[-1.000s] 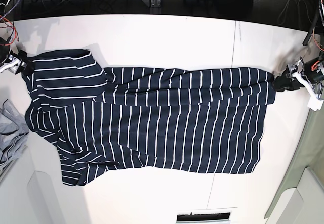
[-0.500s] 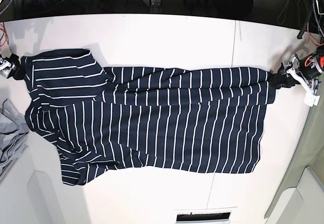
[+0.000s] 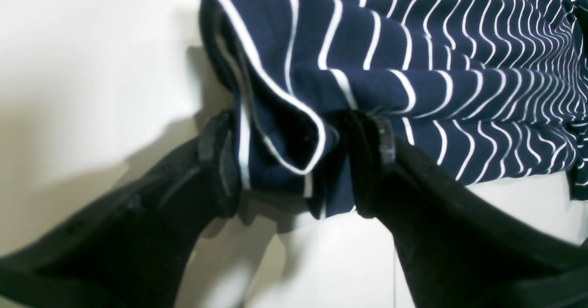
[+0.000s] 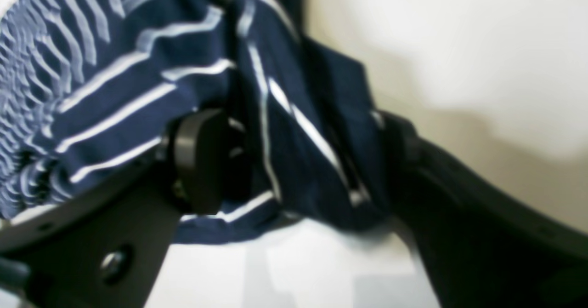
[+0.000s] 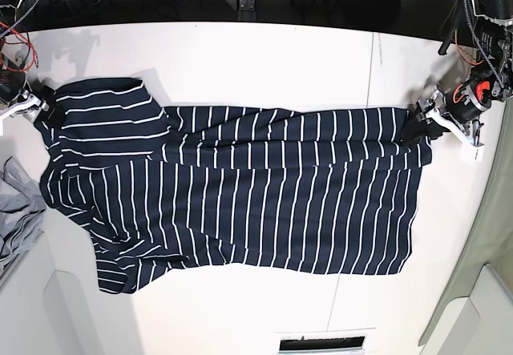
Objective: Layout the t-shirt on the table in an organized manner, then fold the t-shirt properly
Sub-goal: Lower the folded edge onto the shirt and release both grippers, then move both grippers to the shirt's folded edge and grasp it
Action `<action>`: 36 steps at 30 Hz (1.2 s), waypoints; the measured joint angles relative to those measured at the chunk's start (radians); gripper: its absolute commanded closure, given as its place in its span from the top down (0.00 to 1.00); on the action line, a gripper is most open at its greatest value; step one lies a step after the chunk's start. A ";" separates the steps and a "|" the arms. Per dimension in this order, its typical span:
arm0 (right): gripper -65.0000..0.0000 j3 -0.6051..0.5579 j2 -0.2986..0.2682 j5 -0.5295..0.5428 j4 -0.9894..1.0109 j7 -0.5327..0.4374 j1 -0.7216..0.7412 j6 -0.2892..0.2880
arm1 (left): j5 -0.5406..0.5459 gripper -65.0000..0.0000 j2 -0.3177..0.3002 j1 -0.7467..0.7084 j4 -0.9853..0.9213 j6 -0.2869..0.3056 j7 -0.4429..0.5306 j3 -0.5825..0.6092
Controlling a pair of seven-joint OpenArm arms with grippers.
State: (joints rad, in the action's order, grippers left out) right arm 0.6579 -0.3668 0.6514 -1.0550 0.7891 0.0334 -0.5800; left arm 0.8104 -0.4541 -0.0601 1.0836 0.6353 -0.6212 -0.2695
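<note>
The t-shirt (image 5: 232,187) is lying spread along the bench (image 5: 264,58), one edge folded over itself. The left claw (image 3: 294,161) is standing half open with the hem corner loose between its jaws. The right claw (image 4: 294,161) is also gaping around the shoulder fabric, gripping nothing. To flatten well, each claw should be closing on the cloth to grip it.

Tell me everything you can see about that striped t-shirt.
The t-shirt is dark navy soft fabric with thin white stripes. It lies spread lengthwise on the white table, wrinkled along its upper edge, one sleeve folded at the lower left. The left gripper and the right gripper each straddle a bunched corner with open jaws.
</note>
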 measured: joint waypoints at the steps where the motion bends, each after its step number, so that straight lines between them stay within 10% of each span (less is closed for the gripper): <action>1: 0.69 0.000 0.010 0.003 0.000 -0.003 0.000 0.000 | -0.009 0.47 0.001 0.002 0.000 -0.002 0.002 0.000; 4: 0.55 0.000 0.032 0.018 -0.001 -0.007 0.003 -0.001 | -0.048 0.18 0.000 0.002 0.000 -0.011 0.004 0.000; 8: 0.00 -0.002 0.050 0.017 0.000 0.014 -0.002 0.003 | -0.051 0.00 -0.004 0.002 0.000 -0.011 0.008 0.001; 16: 0.00 0.061 0.053 0.138 -0.031 0.245 -0.019 -0.011 | -0.042 0.00 -0.142 -0.068 0.092 -0.011 -0.052 0.003; 33: 0.00 0.071 -0.019 0.264 -0.169 0.269 -0.233 -0.016 | 0.003 0.00 -0.208 -0.310 0.336 0.006 -0.111 -0.006; 36: 0.10 0.071 -0.021 0.264 -0.170 0.267 -0.233 -0.016 | -0.001 0.19 -0.208 -0.311 0.336 0.031 -0.103 -0.006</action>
State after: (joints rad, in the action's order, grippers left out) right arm 0.7292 -0.3878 0.9150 -1.2247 1.0561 -0.1993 -0.5961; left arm 0.8093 -0.6621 -0.3706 1.4197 0.6662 -0.7242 -0.2760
